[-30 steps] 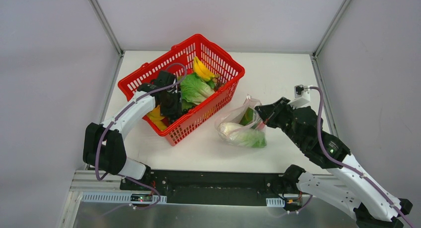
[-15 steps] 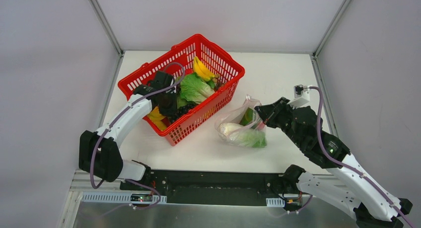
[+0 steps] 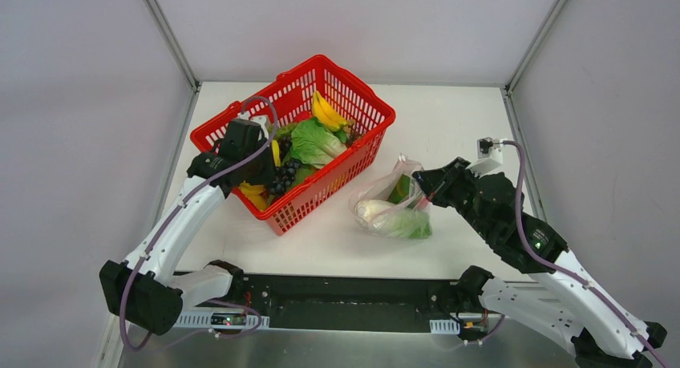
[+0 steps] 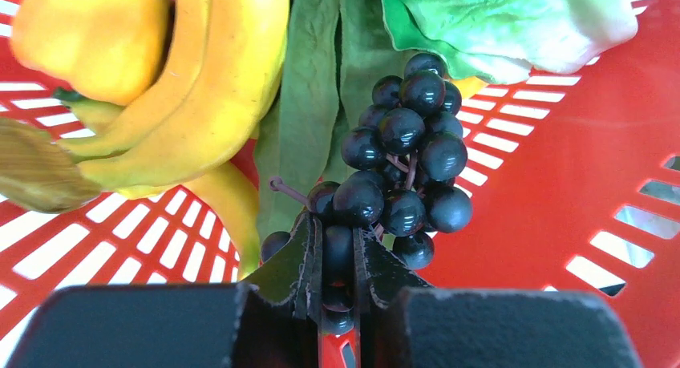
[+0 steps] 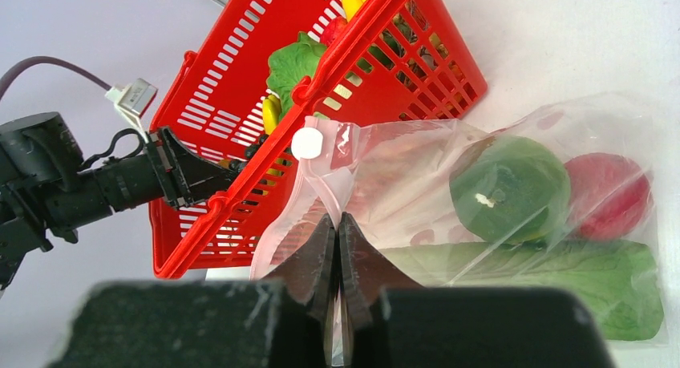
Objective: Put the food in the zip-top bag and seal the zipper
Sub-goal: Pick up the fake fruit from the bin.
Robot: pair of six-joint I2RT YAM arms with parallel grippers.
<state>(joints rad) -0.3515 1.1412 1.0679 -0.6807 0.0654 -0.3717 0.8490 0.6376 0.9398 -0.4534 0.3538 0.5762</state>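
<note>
Grapes are being pinched by the left end effector, its jaws squeezing the lowest berries of the bunch and standing nearly shut. The bunch is sitting inside the red basket, with bananas and a yellow pepper lying beside it and a lettuce beyond. The right end effector is clamping fully shut on the edge of the clear bag. That bag is being held up beside the basket, holding a green fruit, a red fruit and a leafy green.
</note>
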